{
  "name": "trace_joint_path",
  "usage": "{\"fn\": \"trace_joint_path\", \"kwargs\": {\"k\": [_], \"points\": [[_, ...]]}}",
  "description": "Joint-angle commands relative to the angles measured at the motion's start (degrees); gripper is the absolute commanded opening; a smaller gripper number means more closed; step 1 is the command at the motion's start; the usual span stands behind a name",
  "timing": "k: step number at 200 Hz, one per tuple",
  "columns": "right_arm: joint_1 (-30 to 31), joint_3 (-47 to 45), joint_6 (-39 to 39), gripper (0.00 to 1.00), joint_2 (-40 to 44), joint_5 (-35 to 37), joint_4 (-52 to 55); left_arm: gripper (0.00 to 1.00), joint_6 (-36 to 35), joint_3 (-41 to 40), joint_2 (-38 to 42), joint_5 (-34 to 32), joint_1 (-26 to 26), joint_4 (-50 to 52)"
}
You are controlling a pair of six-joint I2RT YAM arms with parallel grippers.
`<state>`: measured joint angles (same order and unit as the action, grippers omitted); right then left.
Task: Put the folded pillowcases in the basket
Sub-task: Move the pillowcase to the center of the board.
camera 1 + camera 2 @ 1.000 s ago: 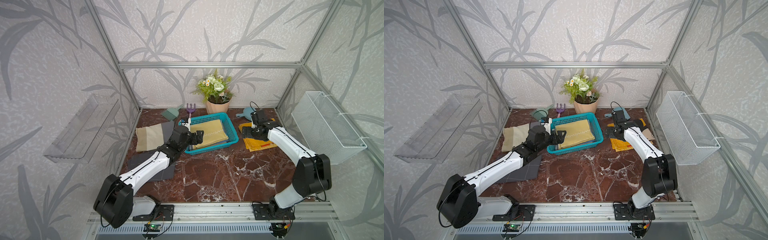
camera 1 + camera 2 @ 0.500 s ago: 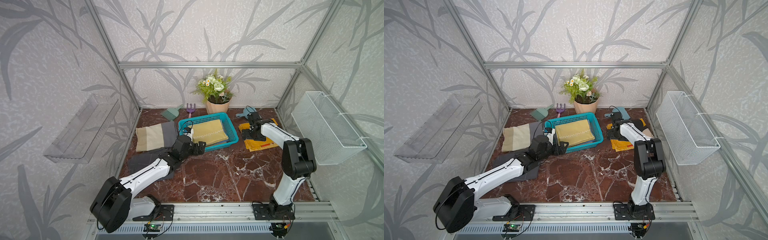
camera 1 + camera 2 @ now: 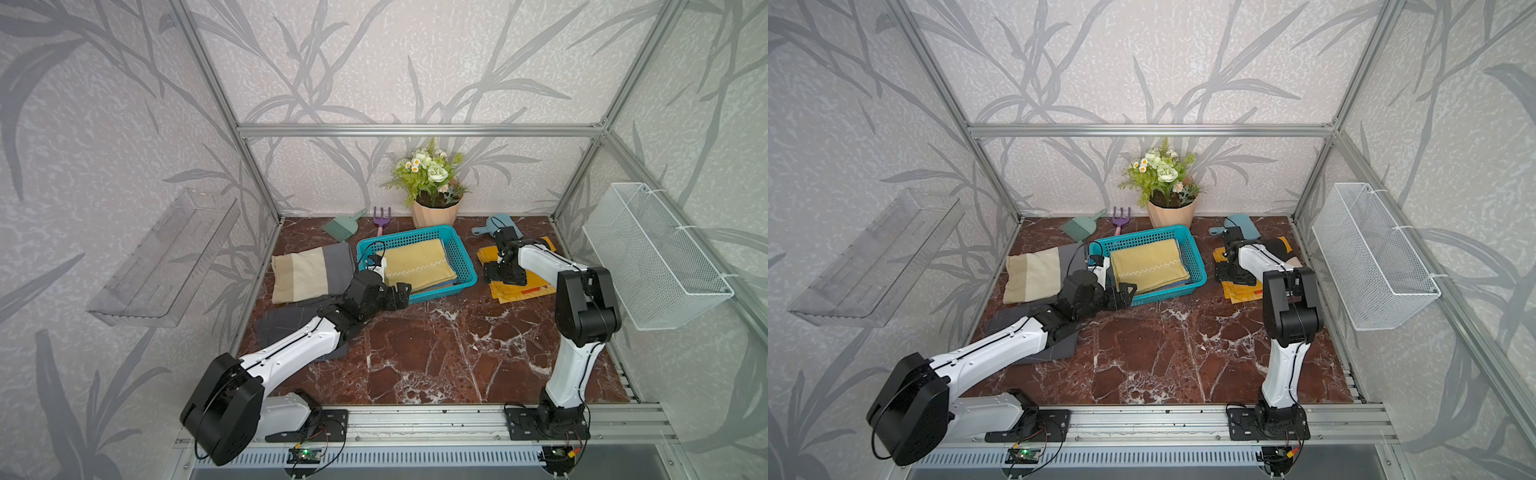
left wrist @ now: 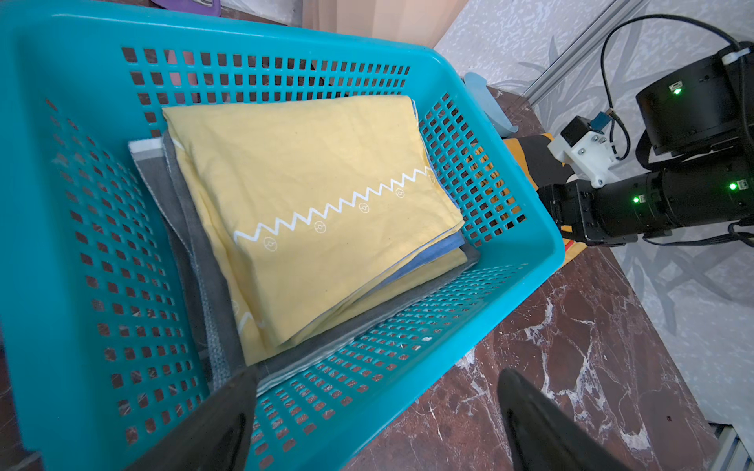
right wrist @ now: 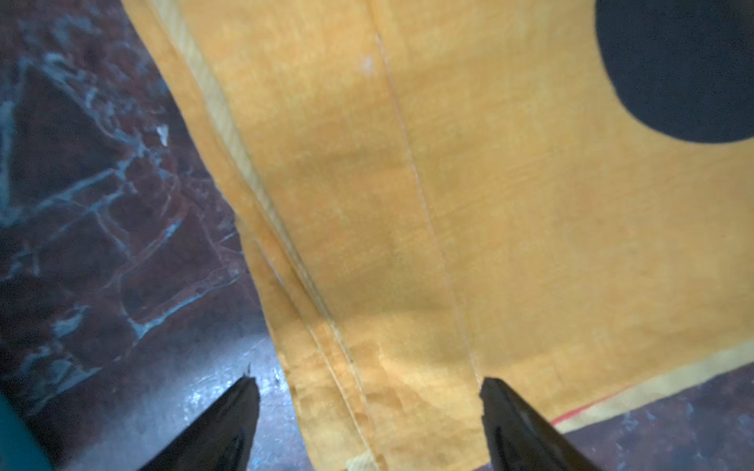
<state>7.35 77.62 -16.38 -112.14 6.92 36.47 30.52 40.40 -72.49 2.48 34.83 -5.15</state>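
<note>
- The folded pillowcase is lying flat in the basket, lengthwise along it.
- The left hand is hovering open beside the basket.
- The right hand is gaping over an orange cloth.

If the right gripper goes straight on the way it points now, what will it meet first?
Most likely the folded orange cloth with a black circle, near its edge: the open fingers of the right gripper point at it. How close they are is unclear.

Near tabletop lies free (basket stands behind).
</note>
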Motion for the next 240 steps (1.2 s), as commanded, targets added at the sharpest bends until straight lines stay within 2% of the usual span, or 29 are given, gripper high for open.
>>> {"fn": "trace_joint_path", "kwargs": {"k": [1, 11, 36, 55, 86, 124, 154, 203, 240], "points": [[-0.9, -1.9, -1.5, 0.81, 0.2, -2.6, 0.4, 0.94, -1.2, 2.2, -1.2, -0.6, 0.2, 0.3], [-1.3, -2.0, -1.5, 0.78, -0.3, -3.4, 0.6, 0.94, -1.3, 2.6, -1.3, -0.5, 0.2, 0.4], [-1.8, -2.0, -1.8, 0.59, -1.2, -5.0, 2.0, 0.94, -1.5, 3.1, -1.3, -0.8, 0.2, 0.4], [-1.8, -3.1, -2.3, 0.32, -0.7, -5.9, 2.5, 0.94, -1.8, 3.4, -1.2, -1.0, 0.2, 0.5], [-1.8, -7.5, -3.8, 0.00, 2.1, -5.9, 3.1, 0.94, -2.5, 4.4, -1.3, -1.4, 0.2, 1.3], [-1.3, -16.8, -7.5, 0.00, 9.6, -9.2, 2.5, 0.94, -2.7, 5.0, -1.5, -0.8, 0.2, 1.6], [1.9, -24.4, -11.5, 0.00, 18.3, -11.6, 2.7, 0.94, -2.6, 5.1, -1.2, -1.3, 0.2, 1.8], [17.1, -33.6, -23.1, 0.00, 30.0, -10.6, 4.0, 0.94, -2.4, 4.7, 0.2, -3.1, 0.1, 2.9], [29.5, -36.1, -32.7, 0.00, 33.8, -9.6, 2.8, 0.95, -1.7, 3.3, 1.9, -4.2, 0.1, 4.1]]}}
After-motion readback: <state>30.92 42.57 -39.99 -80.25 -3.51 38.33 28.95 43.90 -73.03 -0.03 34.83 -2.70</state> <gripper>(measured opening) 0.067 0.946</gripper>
